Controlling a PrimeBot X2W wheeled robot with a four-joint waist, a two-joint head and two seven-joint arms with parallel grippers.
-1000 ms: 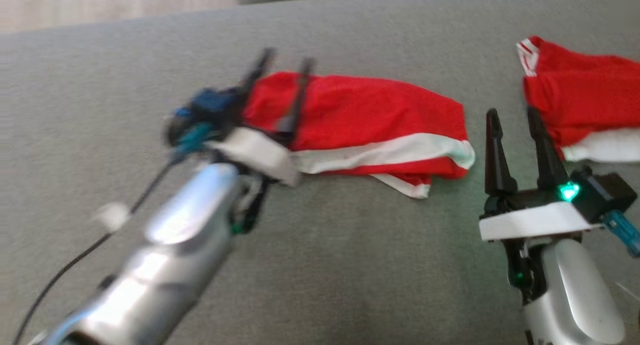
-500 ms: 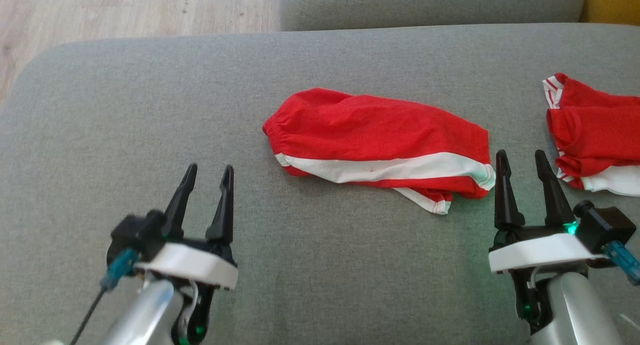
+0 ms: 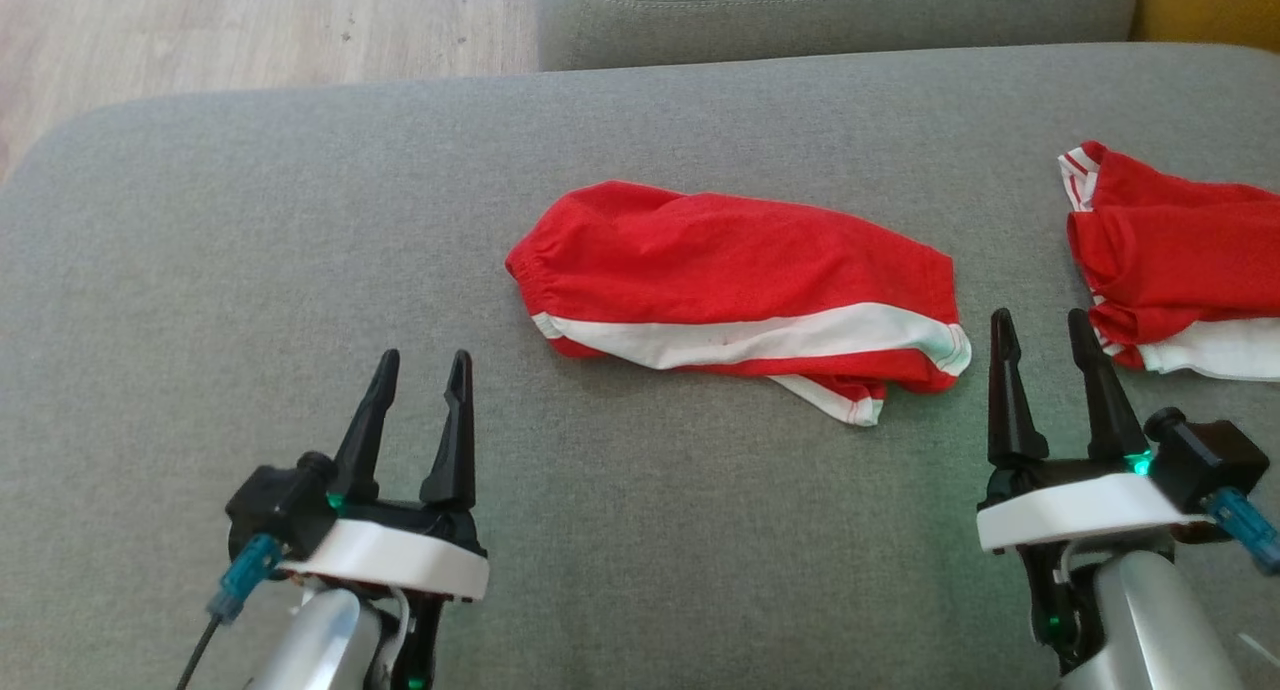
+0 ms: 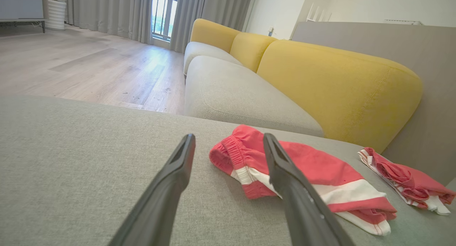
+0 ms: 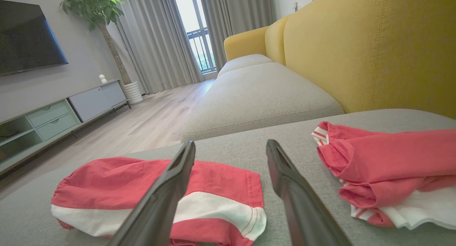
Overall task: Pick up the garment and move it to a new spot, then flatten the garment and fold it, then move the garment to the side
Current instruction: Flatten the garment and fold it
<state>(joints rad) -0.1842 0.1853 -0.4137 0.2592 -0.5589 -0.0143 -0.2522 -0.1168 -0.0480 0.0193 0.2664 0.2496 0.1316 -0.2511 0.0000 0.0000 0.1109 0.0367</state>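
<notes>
Grey sofa cushion [image 3: 200, 220] holds folded red shorts [image 3: 730, 280], another red garment [image 3: 1170, 260] at 3 o'clock. Left gripper [image 3: 426, 358] and right gripper [image 3: 1040, 318]: jaws open, empty. Next, probably grasp shorts, move aside.

The left gripper [image 3: 426, 360] and right gripper [image 3: 1040, 318] look alike. Each has two long black fingers [image 3: 365, 430], tapering to blunt points, on a black base [image 3: 1050, 467] over a white collar [image 3: 385, 560]. Behind each collar is a glossy silver forearm [image 3: 1165, 620]. A small green light [image 3: 1136, 462] glows at each base. Each outer side carries a black block [image 3: 1205, 460] with a teal plug [image 3: 240, 575], and a thin black cable [image 3: 195, 660] leaves the left one.
</notes>
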